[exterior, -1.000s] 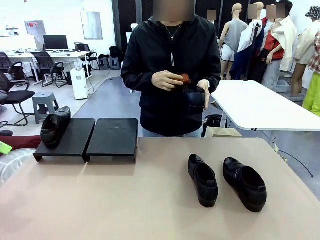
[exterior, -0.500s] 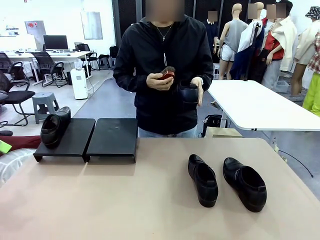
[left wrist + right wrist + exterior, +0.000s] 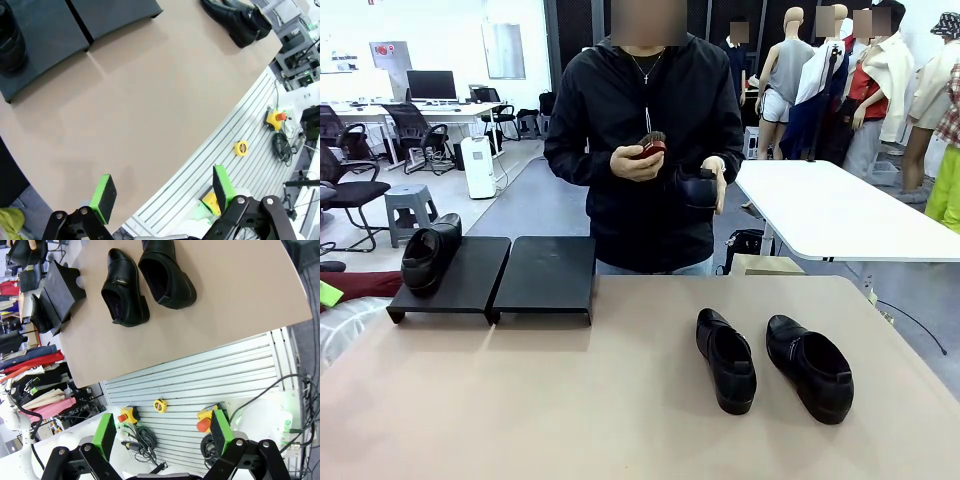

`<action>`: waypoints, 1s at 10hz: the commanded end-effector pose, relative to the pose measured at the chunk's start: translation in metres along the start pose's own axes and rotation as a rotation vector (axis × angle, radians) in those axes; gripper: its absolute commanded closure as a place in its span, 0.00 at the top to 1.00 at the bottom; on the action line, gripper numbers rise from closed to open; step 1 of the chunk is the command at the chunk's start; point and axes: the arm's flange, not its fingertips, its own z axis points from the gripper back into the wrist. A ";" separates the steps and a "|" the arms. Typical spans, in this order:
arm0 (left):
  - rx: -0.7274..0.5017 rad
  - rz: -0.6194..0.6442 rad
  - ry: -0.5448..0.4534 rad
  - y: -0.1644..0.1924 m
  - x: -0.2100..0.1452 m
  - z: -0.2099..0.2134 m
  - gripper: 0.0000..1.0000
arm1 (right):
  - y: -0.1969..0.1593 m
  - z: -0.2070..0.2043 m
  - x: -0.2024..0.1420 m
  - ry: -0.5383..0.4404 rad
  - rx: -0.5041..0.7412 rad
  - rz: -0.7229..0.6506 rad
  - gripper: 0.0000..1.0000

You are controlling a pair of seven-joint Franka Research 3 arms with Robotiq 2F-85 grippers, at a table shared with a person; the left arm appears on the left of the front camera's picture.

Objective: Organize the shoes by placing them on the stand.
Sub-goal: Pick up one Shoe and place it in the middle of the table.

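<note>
Front: one shoe (image 3: 430, 257) on the stand (image 3: 545, 275), left platform; two shoes (image 3: 725, 360) (image 3: 809, 367) loose on the bench (image 3: 570, 400), right side; fourth shoe (image 3: 698, 187) held by the person (image 3: 640, 90).

Left wrist: left claw (image 3: 163, 192) wide, empty.

Right wrist: right claw (image 3: 161, 435) wide, empty, back from the bench.

Pick apparently not yet begun; likely next, reaching for a loose shoe.

I can't read a word from where I stand. The wall sign (image 3: 390, 56) with red marks, far behind the stand (image 3: 545, 272), is too small to make out. Any stamp inside the two shoes (image 3: 125, 287) lying right of the stand is too dim to tell.
</note>
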 end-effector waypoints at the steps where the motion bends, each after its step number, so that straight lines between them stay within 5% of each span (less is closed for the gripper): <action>1: -0.001 -0.023 0.008 0.002 -0.001 0.003 1.00 | 0.000 0.000 0.000 0.000 0.000 0.000 1.00; 5: -0.001 -0.023 0.008 0.002 -0.001 0.003 1.00 | 0.146 -0.058 -0.018 -0.036 -0.244 0.301 1.00; 7: -0.001 -0.023 0.008 0.002 -0.001 0.003 1.00 | 0.186 -0.108 -0.005 -0.004 -0.351 0.375 1.00; 8: -0.001 -0.023 0.008 0.002 -0.001 0.003 1.00 | 0.182 -0.110 0.004 0.029 -0.354 0.380 1.00; 10: -0.001 -0.023 0.008 0.002 -0.001 0.003 1.00 | 0.106 -0.008 0.013 -0.007 -0.271 0.248 1.00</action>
